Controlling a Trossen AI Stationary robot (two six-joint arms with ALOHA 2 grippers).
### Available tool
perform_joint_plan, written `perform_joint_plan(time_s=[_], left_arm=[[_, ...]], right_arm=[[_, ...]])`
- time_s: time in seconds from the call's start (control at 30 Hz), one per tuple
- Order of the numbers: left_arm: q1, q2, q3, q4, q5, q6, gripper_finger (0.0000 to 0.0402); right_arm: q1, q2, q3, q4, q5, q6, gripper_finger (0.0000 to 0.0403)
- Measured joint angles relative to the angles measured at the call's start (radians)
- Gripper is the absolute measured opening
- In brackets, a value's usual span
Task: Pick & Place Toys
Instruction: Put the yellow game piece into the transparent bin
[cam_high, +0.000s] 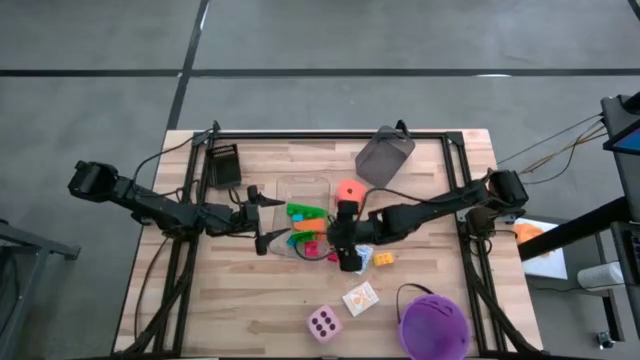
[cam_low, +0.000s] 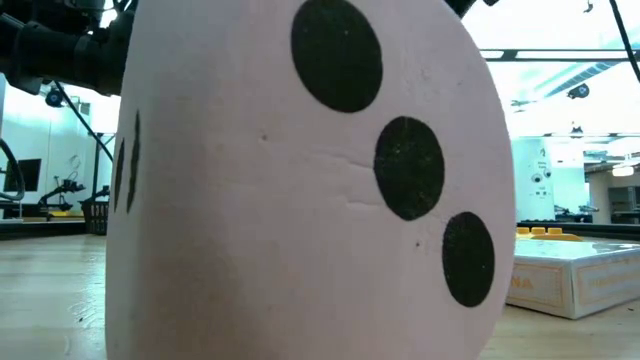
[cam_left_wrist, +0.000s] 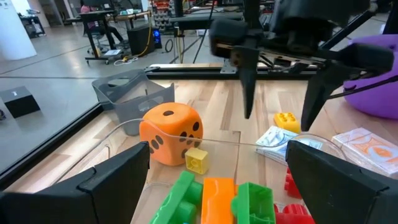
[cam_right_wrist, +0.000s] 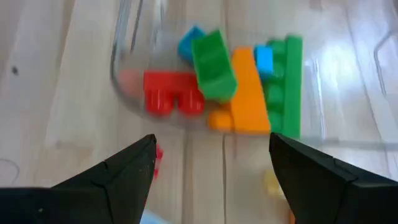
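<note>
Pink dice fills low view. We see right gripper spread empty, hovering nearest above red brick; left gripper spread empty beside tray.

Left end effector fingers apart at table centre-left, right end effector open, pointing down

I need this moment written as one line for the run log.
left pincer: open, at clear tray left edge | right pincer: open, empty, above table beside tray | pink die: on table, outside tray
</note>
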Motion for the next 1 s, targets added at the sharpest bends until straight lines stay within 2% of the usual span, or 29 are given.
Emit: perform_joint_plan(time_s=[0.3, 0.47, 0.67, 1.0], left_arm=[[0.0, 0.0, 0.0, 0.001, 0.0, -0.003, 0.0377], [0.0, 0.0, 0.0, 0.001, 0.0, -0.003, 0.0377], [0.0, 0.0, 0.0, 0.002, 0.0, -0.003, 0.0377], [0.0, 0.0, 0.0, 0.004, 0.0, -0.003, 0.0377]], right_arm=[[0.102, -0.029, 0.001, -0.35, 0.006, 0.179, 0.0309], [0.117, -0.05, 0.001, -0.485, -0.12, 0.265, 0.0309], [0.113, -0.043, 0.001, -0.548, -0.191, 0.274, 0.0309], [0.093, 0.04, -0.001, -0.581, -0.227, 0.244, 0.0309]])
